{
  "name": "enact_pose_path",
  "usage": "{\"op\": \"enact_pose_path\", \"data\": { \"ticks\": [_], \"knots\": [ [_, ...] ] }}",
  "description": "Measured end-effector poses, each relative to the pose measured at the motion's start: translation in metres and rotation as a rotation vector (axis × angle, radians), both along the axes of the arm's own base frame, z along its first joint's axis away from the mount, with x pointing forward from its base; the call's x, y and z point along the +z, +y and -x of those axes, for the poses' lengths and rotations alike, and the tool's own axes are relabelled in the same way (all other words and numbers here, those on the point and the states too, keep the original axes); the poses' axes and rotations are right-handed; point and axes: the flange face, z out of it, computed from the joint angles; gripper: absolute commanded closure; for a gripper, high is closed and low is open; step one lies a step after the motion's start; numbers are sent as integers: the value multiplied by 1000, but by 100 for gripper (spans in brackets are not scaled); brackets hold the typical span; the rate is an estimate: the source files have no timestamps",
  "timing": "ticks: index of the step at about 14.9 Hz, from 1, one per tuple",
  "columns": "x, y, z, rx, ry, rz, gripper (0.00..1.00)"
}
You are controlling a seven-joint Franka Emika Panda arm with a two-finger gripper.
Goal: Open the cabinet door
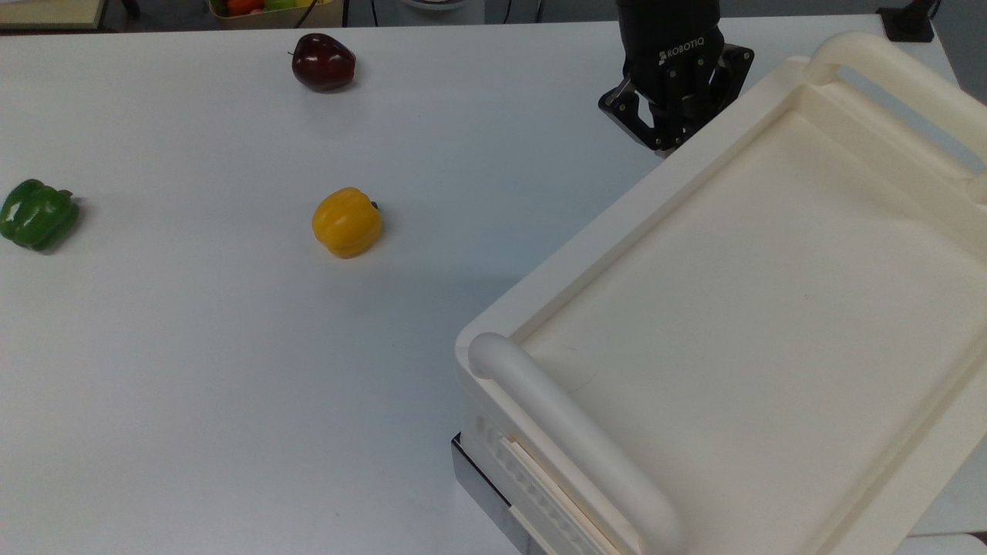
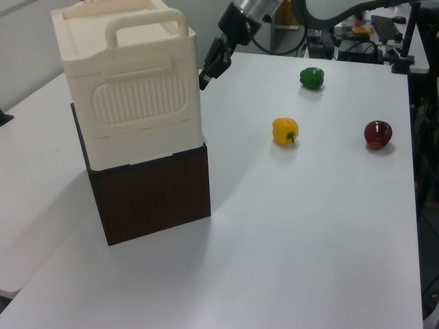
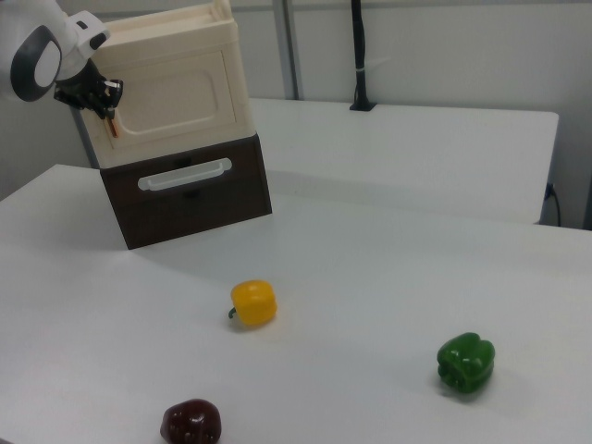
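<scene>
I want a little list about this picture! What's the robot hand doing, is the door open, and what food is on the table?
gripper: the gripper is at the cabinet door's edge in the right view's left, jaws closed at the copper-brown strip
door: looks closed, flat against the cabinet
drawer: dark brown drawer below, shut, with a pale handle
food: yellow pepper, green pepper, dark red apple
food place: spread on the white table, apart from each other and the cabinet
</scene>
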Motion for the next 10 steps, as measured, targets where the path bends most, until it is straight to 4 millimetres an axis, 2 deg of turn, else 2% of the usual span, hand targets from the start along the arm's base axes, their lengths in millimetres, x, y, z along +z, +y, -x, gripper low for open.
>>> {"op": "enact_pose_path", "data": {
  "ticks": [6, 9, 10],
  "knots": [
    [2, -10, 7, -8, 21, -1, 100],
    [13, -38, 18, -18, 99, 19, 97],
    [15, -49, 21, -24, 125, 25, 92]
  ]
}}
